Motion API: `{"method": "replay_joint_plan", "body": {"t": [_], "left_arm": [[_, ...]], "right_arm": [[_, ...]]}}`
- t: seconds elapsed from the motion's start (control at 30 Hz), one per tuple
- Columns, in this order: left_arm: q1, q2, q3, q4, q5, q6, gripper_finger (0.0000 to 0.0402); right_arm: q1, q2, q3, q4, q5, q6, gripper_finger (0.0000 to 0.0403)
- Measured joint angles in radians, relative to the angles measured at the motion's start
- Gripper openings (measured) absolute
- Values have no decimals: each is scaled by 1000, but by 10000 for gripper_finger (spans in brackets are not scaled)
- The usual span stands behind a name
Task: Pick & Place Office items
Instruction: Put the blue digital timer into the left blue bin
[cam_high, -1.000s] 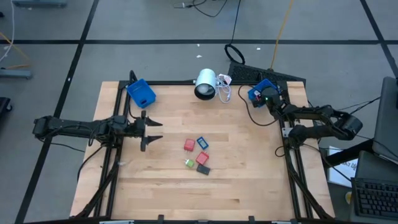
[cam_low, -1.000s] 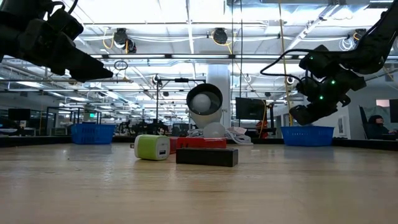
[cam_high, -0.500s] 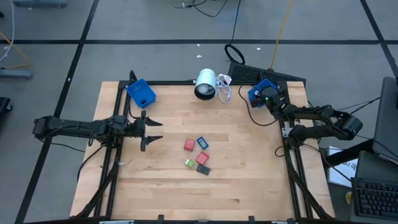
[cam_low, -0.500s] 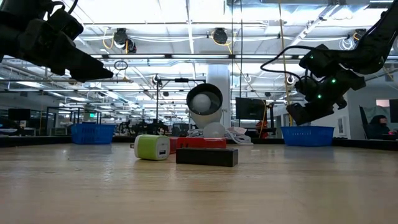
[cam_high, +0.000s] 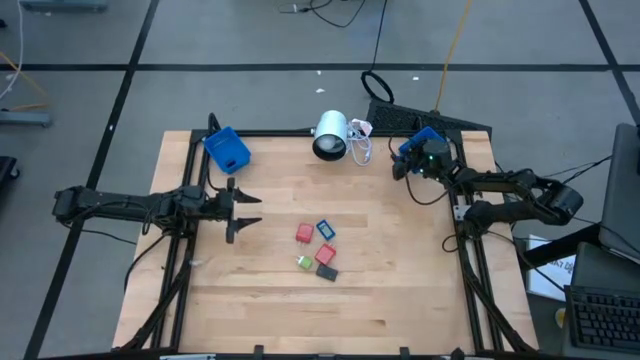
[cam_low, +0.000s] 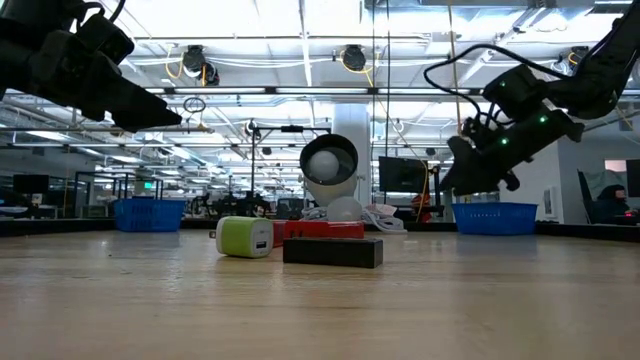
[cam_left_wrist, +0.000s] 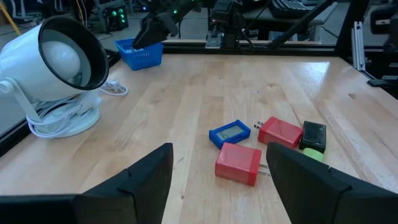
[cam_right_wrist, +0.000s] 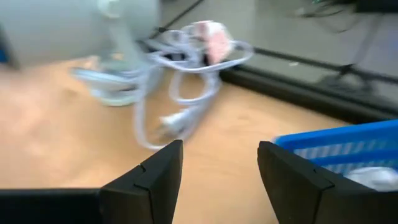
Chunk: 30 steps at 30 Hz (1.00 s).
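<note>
Red, blue and green office items (cam_high: 316, 246) lie mid-frame, just right of the spread-fingered left gripper (cam_high: 246, 208); the right gripper (cam_high: 405, 165), fingers apart, hovers farther off at upper right.

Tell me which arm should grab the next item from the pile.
Left, probably. The left pincer is open, aimed at the red block just ahead of it. The right pincer, also open, hangs beside the far blue bin, well away from the pile.
</note>
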Motion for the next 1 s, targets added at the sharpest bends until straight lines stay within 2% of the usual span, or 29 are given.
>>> {"method": "replay_joint_plan", "body": {"t": [0.23, 0.4, 0.77, 1.0], "left_arm": [[0, 0, 0, 0, 0, 0, 278], [0, 0, 0, 0, 0, 0, 284], [0, 0, 0, 0, 0, 0, 266], [0, 0, 0, 0, 0, 0, 255]], "right_arm": [[125, 1, 0, 7, -28, 31, 196], [241, 1, 0, 87, -28, 27, 196], [504, 1, 0, 282, -28, 22, 196], [659, 1, 0, 315, -31, -79, 196]]}}
